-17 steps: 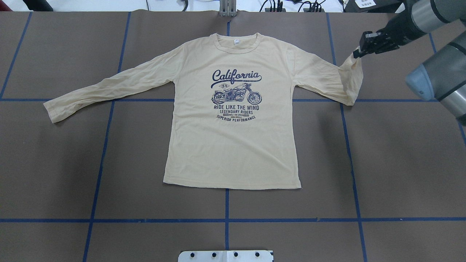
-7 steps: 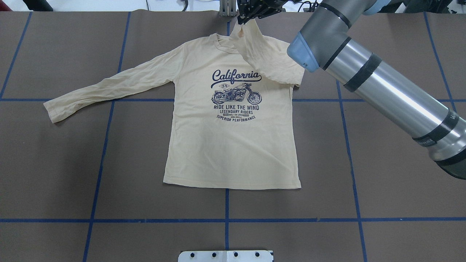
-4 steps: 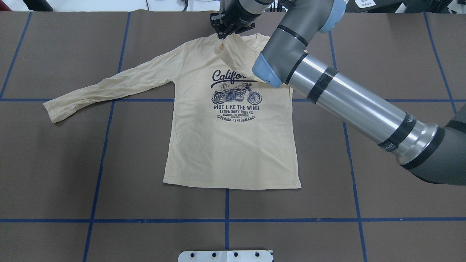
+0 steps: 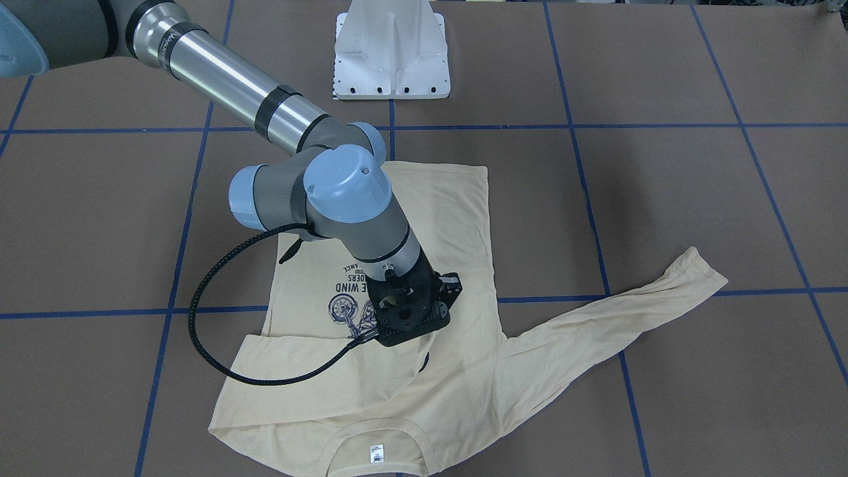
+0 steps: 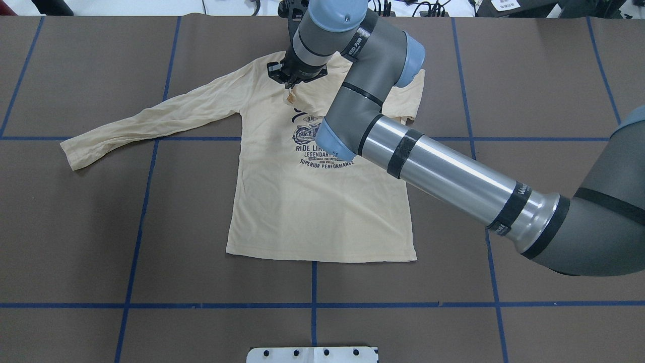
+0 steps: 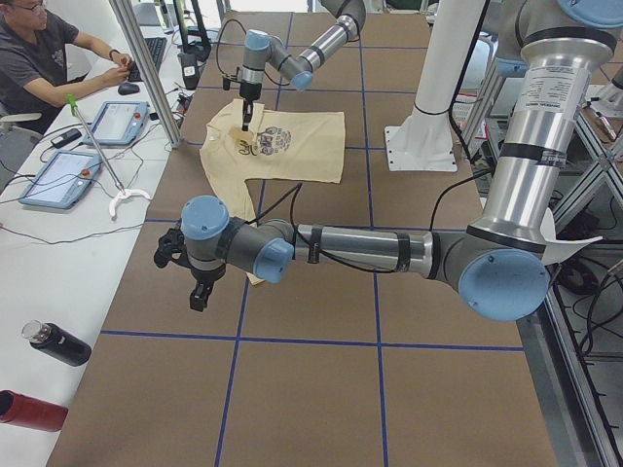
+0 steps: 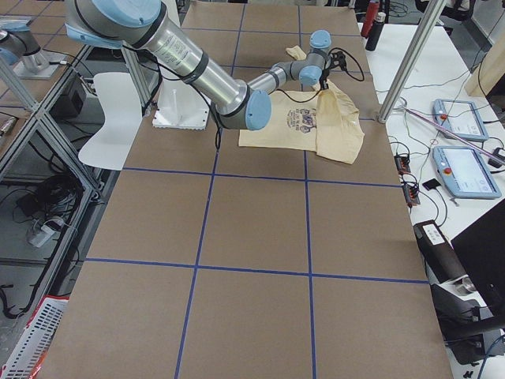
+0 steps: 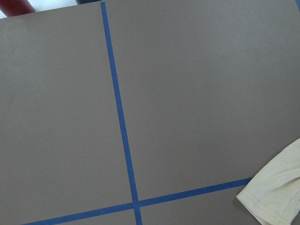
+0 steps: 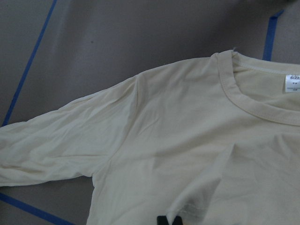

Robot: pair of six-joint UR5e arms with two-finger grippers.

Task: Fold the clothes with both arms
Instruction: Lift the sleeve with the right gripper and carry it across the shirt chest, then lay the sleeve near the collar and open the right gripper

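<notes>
T-shirt point(image 5: 312, 217): lies print-up at centre of overhead frame, now has right-side sleeve point(image 5: 410, 96) swung in from upper right over chest, cuff point(image 5: 291, 99) clamped in right gripper point(image 5: 288, 86) at upper centre, means first sleeve fold nearly laid; left gripper point(image 6: 198, 287) empty, cannot tell whether open or closed.

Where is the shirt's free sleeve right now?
In the overhead view the free sleeve lies flat on the table, stretched out left of the T-shirt, on the robot's left side, crossing a blue tape line.
</notes>
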